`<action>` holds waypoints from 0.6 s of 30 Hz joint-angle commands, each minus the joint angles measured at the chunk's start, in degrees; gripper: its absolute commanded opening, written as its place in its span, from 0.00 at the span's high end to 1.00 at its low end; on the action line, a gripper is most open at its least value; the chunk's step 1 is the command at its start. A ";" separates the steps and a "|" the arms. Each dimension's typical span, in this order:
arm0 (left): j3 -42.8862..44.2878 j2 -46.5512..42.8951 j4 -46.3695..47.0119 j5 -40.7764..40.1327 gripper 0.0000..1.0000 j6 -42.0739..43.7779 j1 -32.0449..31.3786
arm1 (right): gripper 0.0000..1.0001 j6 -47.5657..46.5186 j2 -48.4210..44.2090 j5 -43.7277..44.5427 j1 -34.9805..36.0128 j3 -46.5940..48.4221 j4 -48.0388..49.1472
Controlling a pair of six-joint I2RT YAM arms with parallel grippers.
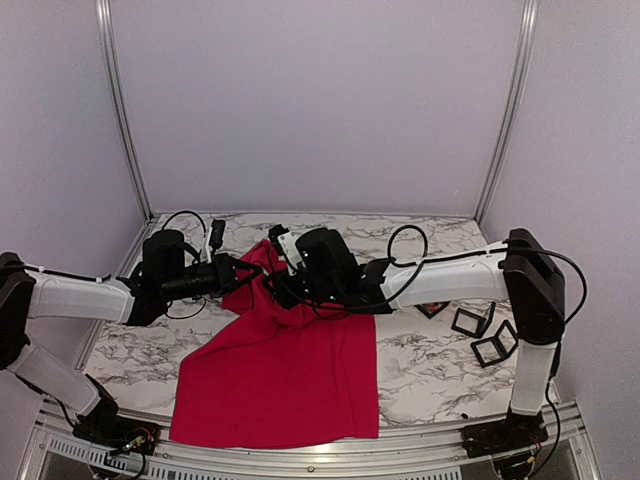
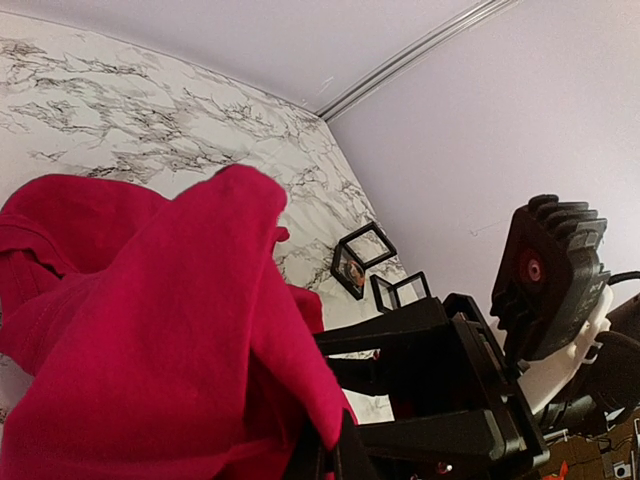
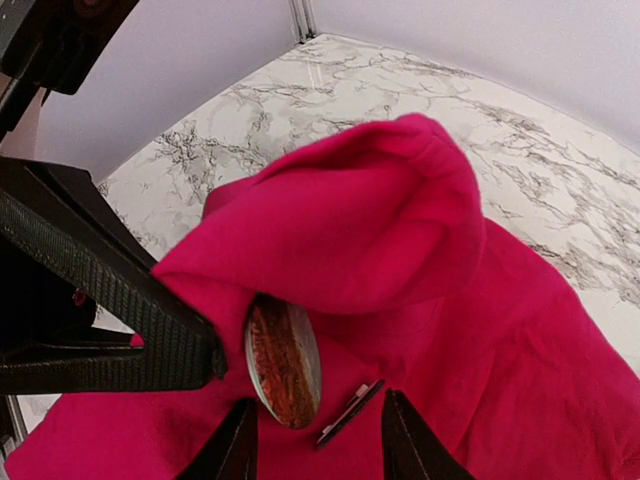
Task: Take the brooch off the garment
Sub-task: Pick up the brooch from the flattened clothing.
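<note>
The red garment (image 1: pixel 290 370) lies on the marble table with its upper part lifted into a fold. My left gripper (image 1: pixel 243 272) is shut on that fold; in the left wrist view (image 2: pixel 345 440) its tips pinch the red cloth (image 2: pixel 150 330). The brooch (image 3: pixel 283 360), an oval brown-red stone, hangs on the cloth under the fold, with a small dark clasp piece (image 3: pixel 350 412) beside it. My right gripper (image 3: pixel 320 450) is open, its two fingers standing either side of the brooch and clasp, not touching them. The left gripper's ribbed finger (image 3: pixel 130 300) sits just left of the brooch.
Small black open frames stand on the table to the right (image 1: pixel 472 320) (image 1: pixel 495 345), also seen in the left wrist view (image 2: pixel 360 255). The right arm's black wrist (image 2: pixel 450 380) is close in front of the left gripper. White walls and metal posts enclose the table.
</note>
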 commanded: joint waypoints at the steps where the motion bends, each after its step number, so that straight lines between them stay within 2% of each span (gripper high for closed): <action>1: 1.14 -1.73 0.20 0.77 1.00 0.90 0.16 | 0.61 -0.20 1.39 1.76 0.39 0.14 1.24; 10: 1.44 -1.87 -0.68 1.06 1.00 1.45 0.16 | 0.72 -0.81 2.30 4.75 0.35 1.78 1.99; 18: 1.66 -1.88 -1.82 1.05 1.00 2.16 0.16 | 0.74 -2.31 0.71 4.96 0.43 0.68 4.67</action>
